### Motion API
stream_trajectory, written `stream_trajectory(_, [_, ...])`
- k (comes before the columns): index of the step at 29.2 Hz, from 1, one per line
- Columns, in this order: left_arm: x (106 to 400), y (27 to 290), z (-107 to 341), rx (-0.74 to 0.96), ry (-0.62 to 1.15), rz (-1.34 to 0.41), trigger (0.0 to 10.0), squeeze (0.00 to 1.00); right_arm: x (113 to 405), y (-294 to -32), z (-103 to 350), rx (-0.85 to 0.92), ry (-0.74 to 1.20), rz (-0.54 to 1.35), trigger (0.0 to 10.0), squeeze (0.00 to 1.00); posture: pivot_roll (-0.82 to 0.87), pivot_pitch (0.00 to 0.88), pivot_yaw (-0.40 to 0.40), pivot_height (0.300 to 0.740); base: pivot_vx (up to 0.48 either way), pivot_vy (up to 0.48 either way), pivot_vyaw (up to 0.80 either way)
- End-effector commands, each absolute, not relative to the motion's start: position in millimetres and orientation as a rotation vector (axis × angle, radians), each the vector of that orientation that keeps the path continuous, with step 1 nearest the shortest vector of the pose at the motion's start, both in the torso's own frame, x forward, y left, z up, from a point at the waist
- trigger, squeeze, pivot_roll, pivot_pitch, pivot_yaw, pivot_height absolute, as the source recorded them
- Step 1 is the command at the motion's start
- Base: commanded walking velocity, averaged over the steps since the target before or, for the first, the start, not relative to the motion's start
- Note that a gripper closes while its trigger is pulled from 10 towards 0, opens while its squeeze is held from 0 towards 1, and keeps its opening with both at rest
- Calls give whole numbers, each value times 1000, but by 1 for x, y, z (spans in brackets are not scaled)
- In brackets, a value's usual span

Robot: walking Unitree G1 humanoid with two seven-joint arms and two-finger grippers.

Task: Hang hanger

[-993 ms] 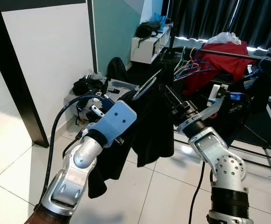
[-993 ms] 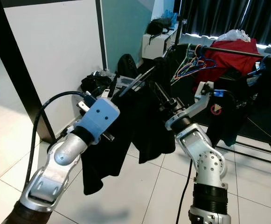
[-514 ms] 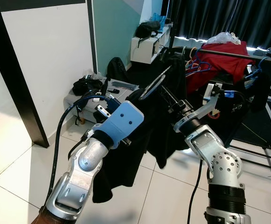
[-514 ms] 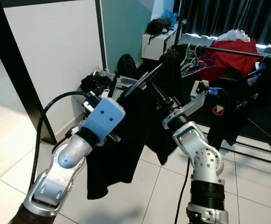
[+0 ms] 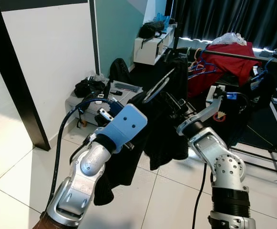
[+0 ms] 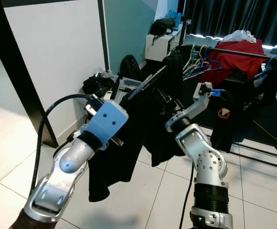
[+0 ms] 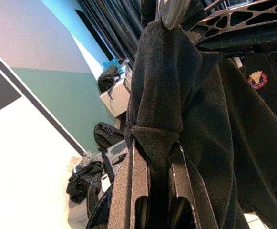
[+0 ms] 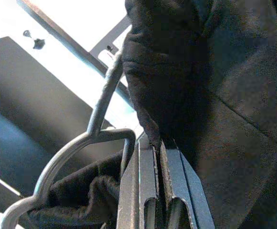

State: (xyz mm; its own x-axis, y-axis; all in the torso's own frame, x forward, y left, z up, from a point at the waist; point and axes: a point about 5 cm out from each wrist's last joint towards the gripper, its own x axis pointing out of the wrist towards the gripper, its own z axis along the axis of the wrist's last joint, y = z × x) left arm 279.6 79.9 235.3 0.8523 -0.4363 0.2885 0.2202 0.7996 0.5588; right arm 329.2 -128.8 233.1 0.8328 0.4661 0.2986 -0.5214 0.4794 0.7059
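A black garment (image 5: 167,136) hangs on a silver wire hanger (image 5: 158,86), held up between both arms in front of me. My left gripper (image 7: 155,143) is shut on a fold of the cloth at one shoulder of the hanger (image 7: 172,10). At the other shoulder my right gripper (image 8: 156,143) is shut on the cloth, right beside the hanger's wire (image 8: 102,107). The garment's top reaches up near the left end of the black clothes rail (image 5: 238,56), which carries coloured hangers (image 5: 198,67) and a red garment (image 5: 224,64).
A white wall with a black post (image 5: 12,86) is on my left, with bags and clutter (image 5: 93,90) on a grey box at its foot. A white shelf unit (image 5: 152,45) stands at the back. Dark clothes (image 5: 252,100) hang at the right over rack legs (image 5: 262,160).
Both arms have barely moved the hanger and garment. Both grips stay the same.
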Motion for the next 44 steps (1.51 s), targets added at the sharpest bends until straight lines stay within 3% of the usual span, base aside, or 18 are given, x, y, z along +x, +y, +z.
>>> stream_trajectory(1, [280, 86, 242, 546, -444, -318, 10000, 0, 326, -120, 232, 792, -48, 656, 0, 0, -20, 0, -67, 740, 0, 0, 0])
stream_trajectory(16, [291, 105, 231, 521, -316, -390, 10000, 0, 289, -93, 228, 578, 21, 963, 0, 0, -30, 0, -64, 740, 0, 0, 0])
stream_trajectory(17, [297, 124, 222, 537, -211, -495, 10000, 0, 280, -91, 225, 539, 44, 1014, 0, 0, -35, 0, -58, 740, 0, 0, 0])
stream_trajectory(19, [297, 124, 222, 537, -211, -495, 10000, 0, 280, -91, 225, 539, 44, 1014, 0, 0, -35, 0, -58, 740, 0, 0, 0])
stream_trajectory(21, [300, 159, 220, 456, -47, -638, 10000, 0, 268, -91, 220, 503, 69, 1064, 0, 0, -40, 0, -50, 740, 0, 0, 0])
stream_trajectory(23, [299, 174, 224, 408, 21, -712, 10000, 0, 263, -91, 220, 497, 68, 1084, 0, 0, -42, 0, -46, 740, 0, 0, 0])
stream_trajectory(25, [299, 174, 224, 408, 21, -712, 10000, 0, 263, -91, 220, 497, 68, 1084, 0, 0, -42, 0, -46, 740, 0, 0, 0])
stream_trajectory(27, [298, 203, 236, 364, 120, -778, 10000, 0, 255, -90, 220, 482, 64, 1133, 0, 0, -43, 0, -43, 740, 0, 0, 0])
stream_trajectory(32, [297, 229, 247, 369, 213, -819, 10000, 0, 241, -89, 223, 466, 54, 1225, 0, 0, -40, 0, -38, 740, 0, 0, 0])
stream_trajectory(36, [300, 236, 247, 373, 235, -824, 10000, 0, 229, -89, 229, 483, 25, 1308, 0, 0, -38, 0, -36, 740, 0, 0, 0])
stream_trajectory(44, [295, 204, 239, 310, 238, -994, 10000, 0, 220, -76, 228, 515, 26, 1368, 0, 0, -42, 0, -33, 740, 0, 0, 0])
